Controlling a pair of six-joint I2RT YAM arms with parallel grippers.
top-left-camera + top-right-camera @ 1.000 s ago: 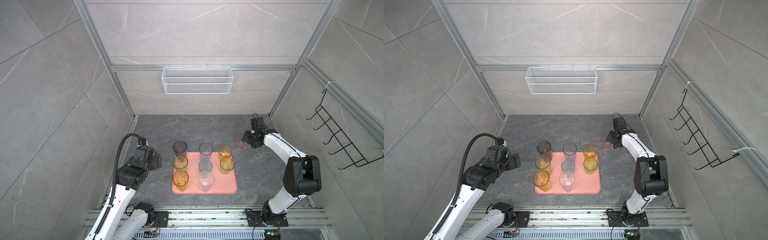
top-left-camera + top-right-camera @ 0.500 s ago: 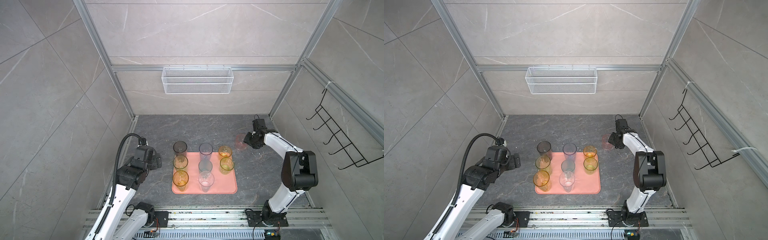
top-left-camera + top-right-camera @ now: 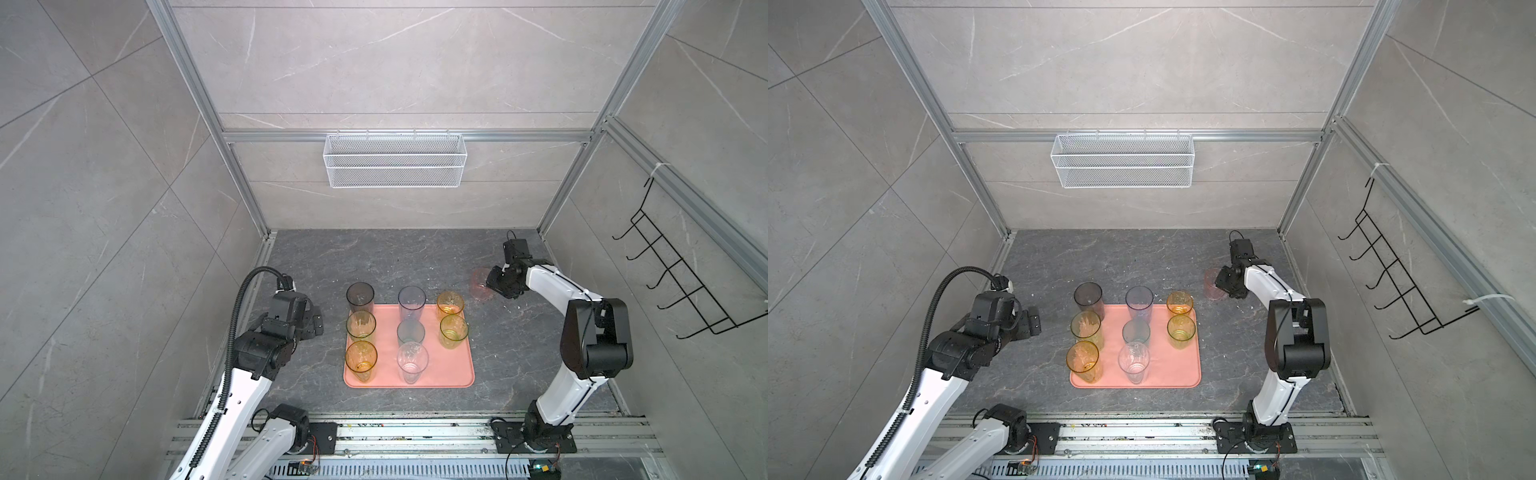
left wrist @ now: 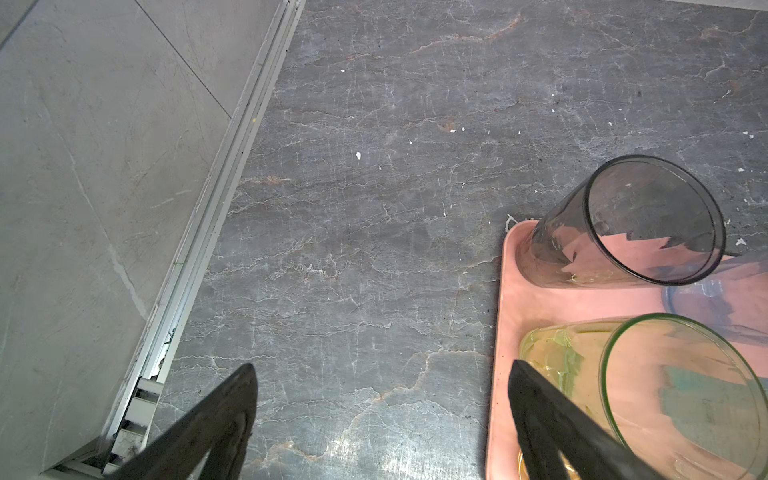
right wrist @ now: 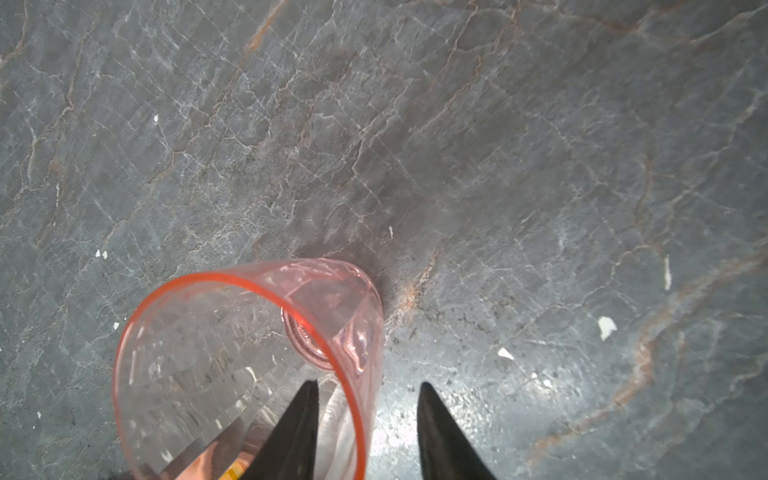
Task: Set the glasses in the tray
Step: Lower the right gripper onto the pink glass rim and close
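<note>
Looking at the dark stone table (image 3: 374, 257) first: a white wire basket (image 3: 395, 166) hangs on the far wall and a black hook rack (image 3: 675, 270) on the right wall.

The pink tray (image 3: 453, 374) lies flat mid-table, toward the near edge.

Eight glasses stand upright on it in three columns.
- Left column, far to near: grey glass (image 3: 360, 296), yellow-green glass (image 3: 360, 326), amber glass (image 3: 361, 358).
- Middle column: tall blue glass (image 3: 412, 301), short teal glass (image 3: 410, 332), clear glass (image 3: 412, 360).
- Right column: short amber glass (image 3: 450, 303), short green glass (image 3: 454, 330).

The ninth, the pink glass (image 3: 481, 283), stands upright on the table. It is off the tray, just right of and a bit beyond its far right corner.

Left gripper (image 3: 316, 324) hovers over bare table just left of the tray's far left corner. Its jaws are wide and hold nothing; the wrist view confirms this.

Right gripper (image 5: 368, 384) is at the pink glass. In the wrist view one finger (image 5: 295, 428) is inside the rim and the other outside, with the glass wall between them. The jaws are narrow, but a gap shows between the outer finger and the wall, so it is not clamped.
</note>
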